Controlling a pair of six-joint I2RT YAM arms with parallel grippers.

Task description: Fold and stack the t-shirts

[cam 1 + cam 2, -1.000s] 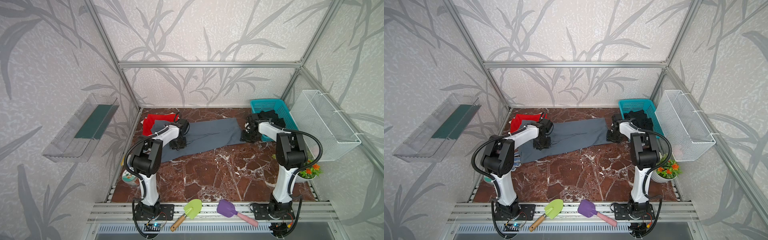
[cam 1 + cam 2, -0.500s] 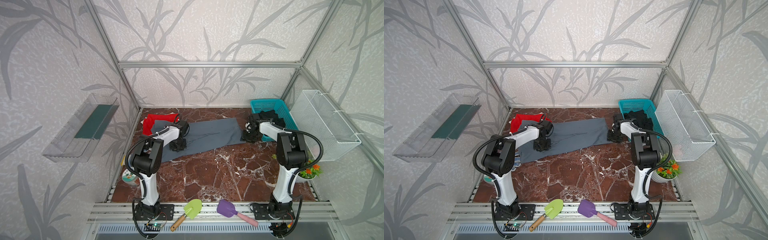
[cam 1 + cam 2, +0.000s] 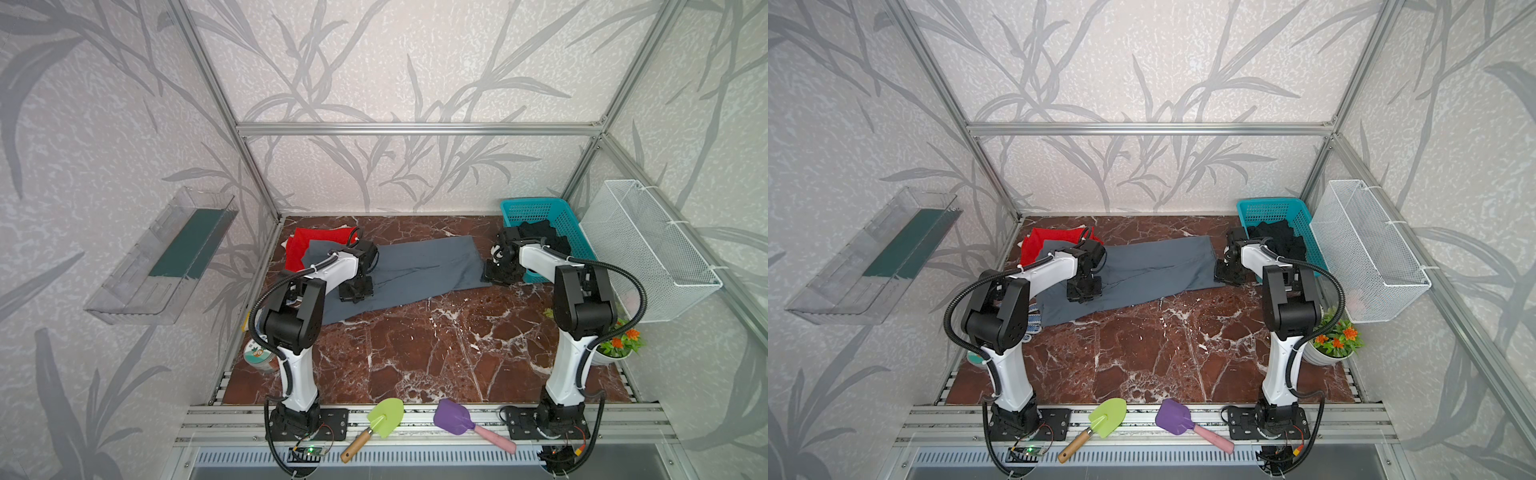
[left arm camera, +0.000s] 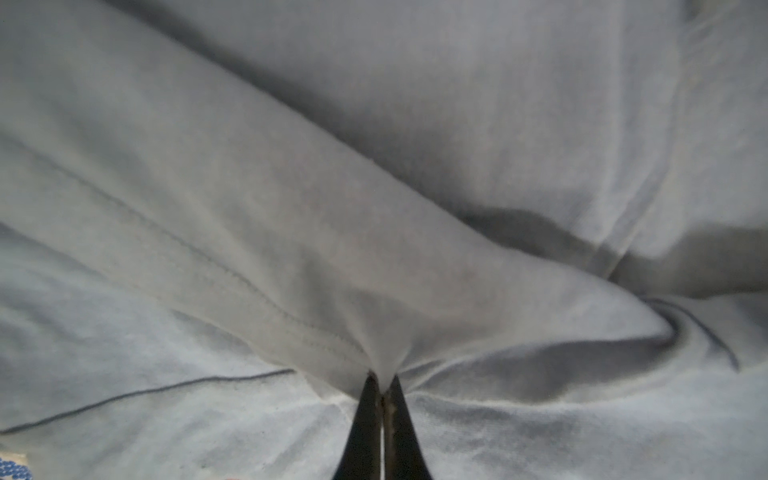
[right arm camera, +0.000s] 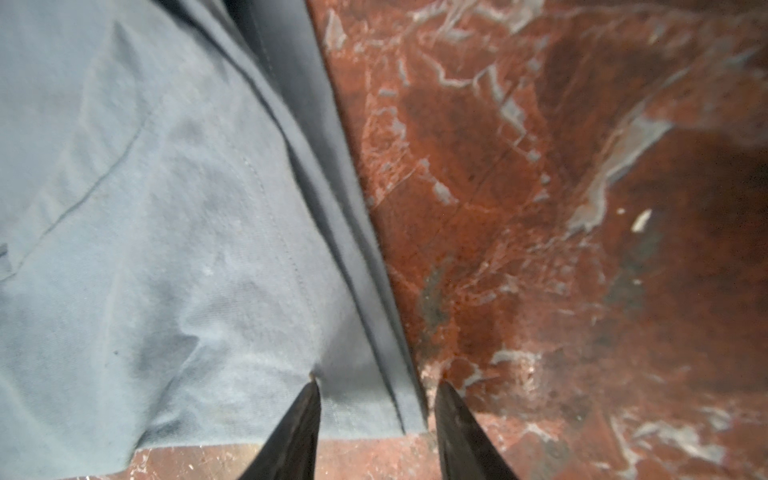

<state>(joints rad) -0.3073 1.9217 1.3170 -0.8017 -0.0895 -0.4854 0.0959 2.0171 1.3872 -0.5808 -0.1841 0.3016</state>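
Left wrist view: the left gripper (image 4: 382,379) is clamped on a pinched-up fold of the grey shirt (image 4: 291,187). The right gripper (image 5: 377,384) has its jaws apart, straddling that shirt's edge on the table (image 5: 540,208). In both top views the grey shirt stretches away from the basket (image 3: 536,206), which holds the black shirt (image 3: 540,232). The red shirt (image 3: 316,243) lies at the end farthest from the basket.

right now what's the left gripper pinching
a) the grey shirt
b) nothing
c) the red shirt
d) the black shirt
a: in the left wrist view the left gripper is shut on a bunched fold of the grey shirt.
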